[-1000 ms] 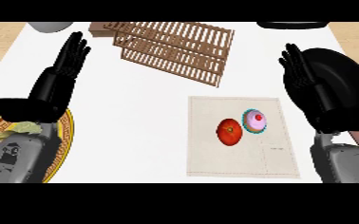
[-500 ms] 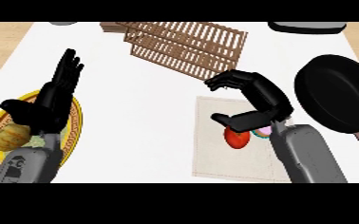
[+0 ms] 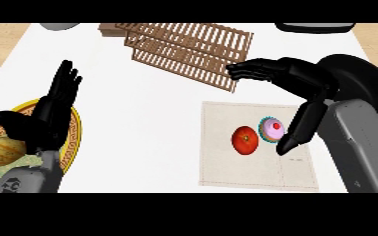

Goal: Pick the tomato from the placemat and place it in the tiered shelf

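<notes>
A red tomato (image 3: pixel 245 140) lies on a pale square placemat (image 3: pixel 225 167) at the lower right, with a pink cupcake (image 3: pixel 272 129) just to its right. The wooden tiered shelf (image 3: pixel 188 48) stands at the back, in the middle. My right hand (image 3: pixel 299 77) hovers open above the placemat's far edge, fingers stretched left toward the shelf's near corner and thumb hanging down beside the cupcake. It holds nothing. My left hand (image 3: pixel 53 106) rests open at the left edge, fingers up.
A yellow-rimmed plate (image 3: pixel 73 138) with food lies under my left forearm at the lower left. A black round pan (image 3: pixel 359 75) sits behind my right hand. A grey bowl (image 3: pixel 61 26) and a dark object (image 3: pixel 315 27) show at the back edge.
My right hand has lifted away from the tomato and opened, fingers now pointing left toward the shelf. The tomato and cupcake, partly covered before, show fully. The left hand has barely moved.
</notes>
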